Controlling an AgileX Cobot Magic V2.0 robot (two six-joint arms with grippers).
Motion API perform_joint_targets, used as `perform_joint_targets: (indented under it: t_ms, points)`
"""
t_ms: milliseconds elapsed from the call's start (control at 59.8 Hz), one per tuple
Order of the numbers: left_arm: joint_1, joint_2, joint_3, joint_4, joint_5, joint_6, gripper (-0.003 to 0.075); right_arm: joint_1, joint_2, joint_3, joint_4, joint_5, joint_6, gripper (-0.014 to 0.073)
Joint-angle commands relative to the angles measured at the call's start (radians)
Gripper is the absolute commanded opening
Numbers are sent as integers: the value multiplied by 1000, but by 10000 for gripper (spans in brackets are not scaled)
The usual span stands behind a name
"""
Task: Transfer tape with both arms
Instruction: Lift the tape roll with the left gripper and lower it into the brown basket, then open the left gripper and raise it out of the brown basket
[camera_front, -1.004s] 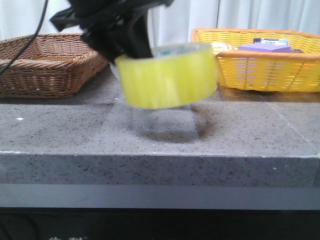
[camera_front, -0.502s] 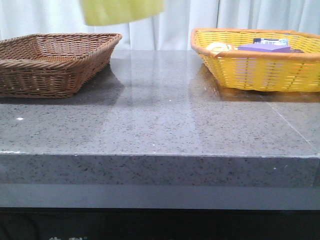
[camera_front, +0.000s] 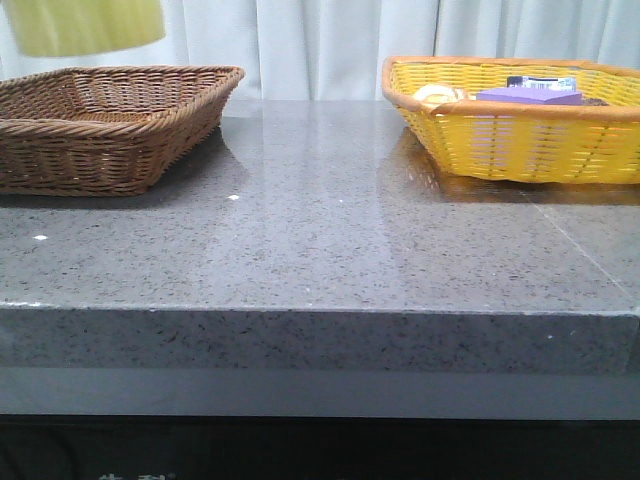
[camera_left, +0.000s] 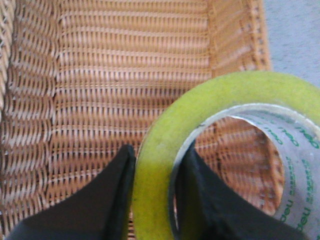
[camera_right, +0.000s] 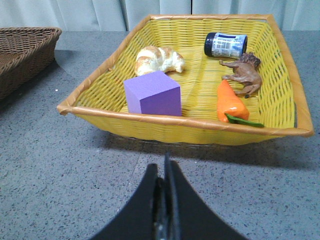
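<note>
Tape is held in the air over the brown basket at the far left corner of the tabletop; the left gripper pinches its wall with 2 fingers, 1 outside and 1 inside the core. Right gripper is closed with nothing between its fingers, in front of the yellow basket at the far right corner.

Low front view; two wrist close-ups.

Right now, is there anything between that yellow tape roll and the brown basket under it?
Nothing visible. The left arm's fingers pinch the wall of the tape, one outside and one inside the core, and it hangs above the brown basket. The stretch of woven floor in view holds nothing.
</note>
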Motion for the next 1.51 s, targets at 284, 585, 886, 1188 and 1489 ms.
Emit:
perform_joint_targets:
  t_ms: [284, 585, 886, 1188, 1489]
  points:
    - [17, 81, -36, 49, -102, -4, 137, -7, 4, -28, 0, -92, -3, -68]
    - [17, 83, -36, 49, -106, -4, 316, -7, 4, -28, 0, -92, -3, -68]
    - [17, 65, -36, 49, -104, -4, 198, -7, 4, -28, 0, -92, -3, -68]
    - [17, 52, -33, 49, -181, -4, -20, -7, 4, -28, 0, -91, -3, -68]
    - [17, -243, 318, 49, -561, -4, -20, -7, 4, -28, 0, -96, -3, -68]
